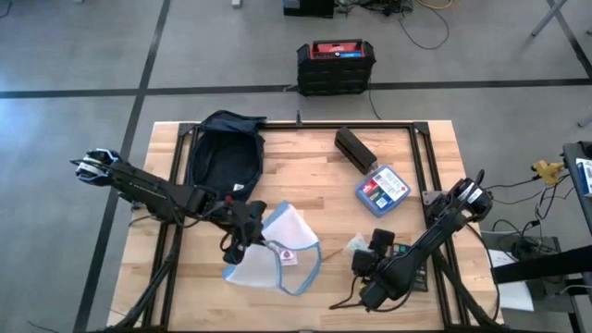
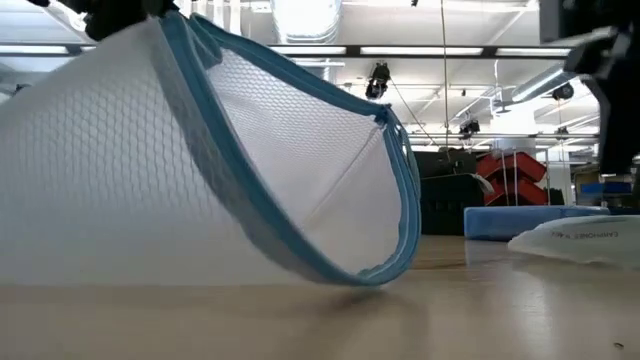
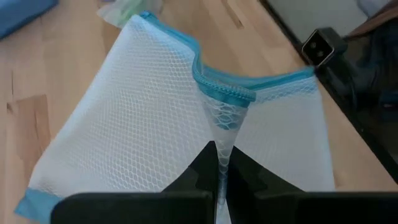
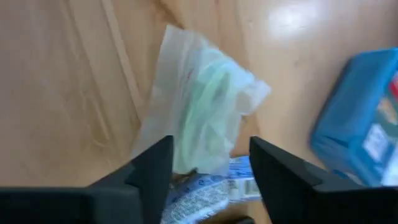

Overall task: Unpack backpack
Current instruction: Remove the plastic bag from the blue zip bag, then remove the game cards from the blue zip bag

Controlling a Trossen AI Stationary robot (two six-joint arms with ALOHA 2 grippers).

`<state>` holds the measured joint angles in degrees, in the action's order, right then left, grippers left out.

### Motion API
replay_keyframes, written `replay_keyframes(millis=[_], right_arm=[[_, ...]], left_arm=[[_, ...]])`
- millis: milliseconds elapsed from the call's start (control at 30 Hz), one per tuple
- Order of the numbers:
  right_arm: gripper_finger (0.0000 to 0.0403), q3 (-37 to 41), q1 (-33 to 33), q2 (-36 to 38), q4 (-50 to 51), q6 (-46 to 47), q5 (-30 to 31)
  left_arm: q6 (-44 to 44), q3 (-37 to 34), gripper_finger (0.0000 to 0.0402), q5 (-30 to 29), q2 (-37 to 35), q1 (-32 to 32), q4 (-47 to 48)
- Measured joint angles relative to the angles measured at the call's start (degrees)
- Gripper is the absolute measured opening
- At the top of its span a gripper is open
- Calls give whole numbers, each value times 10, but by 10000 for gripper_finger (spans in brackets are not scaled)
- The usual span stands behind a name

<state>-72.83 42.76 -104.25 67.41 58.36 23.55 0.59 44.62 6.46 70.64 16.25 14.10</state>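
The dark navy backpack point(image 1: 222, 153) lies flat at the table's far left. My left gripper point(image 1: 242, 236) is near the table's front, shut on a white mesh pouch with blue zipper trim point(image 1: 280, 245) point(image 2: 200, 170) point(image 3: 155, 124). My right gripper point(image 1: 363, 264) point(image 4: 208, 171) is open at the front right. Its fingers stand over a small clear packet with green contents point(image 4: 202, 118) point(image 1: 359, 244) that lies on the table. My left gripper pinches a bunched fold of the pouch's mesh point(image 3: 222, 134) between its two shut fingers, just behind the blue zipper edge point(image 3: 227, 93). The held side is raised point(image 2: 150, 40). The pouch slopes down from there, with its lower edge point(image 2: 340, 275) resting on the table.
A blue box with a red label point(image 1: 382, 188) point(image 4: 360, 137) and a dark block point(image 1: 354, 148) lie at the right, inside the black frame rails point(image 1: 305, 125). A black crate with a red top point(image 1: 335, 65) stands on the floor beyond the far edge.
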Motion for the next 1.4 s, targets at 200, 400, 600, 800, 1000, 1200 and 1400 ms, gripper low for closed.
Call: replay_keyframes(millis=[200, 400, 600, 800, 1000, 1200, 1400], right_arm=[[263, -39, 0, 1, -92, -81, 143], [291, -20, -30, -14, -435, -331, 195], [303, -17, -94, -80, -666, -430, 196], [300, -31, -129, -155, -698, -331, 195], [284, -83, -112, -196, -653, -269, 219], [280, -141, -76, -188, -552, -224, 229], [282, -146, -57, -187, -534, -142, 175]], left_arm=[[7, -69, 0, 1, -40, 0, -97], [48, -142, 0, 2, -59, 0, -218], [111, -192, 0, -17, -27, 0, -235], [160, -229, 0, -30, 12, 1, -237], [181, -237, 0, -48, 67, 1, -248], [184, -238, 0, -72, 117, 0, -299], [180, -228, 0, -74, 119, 0, -331]])
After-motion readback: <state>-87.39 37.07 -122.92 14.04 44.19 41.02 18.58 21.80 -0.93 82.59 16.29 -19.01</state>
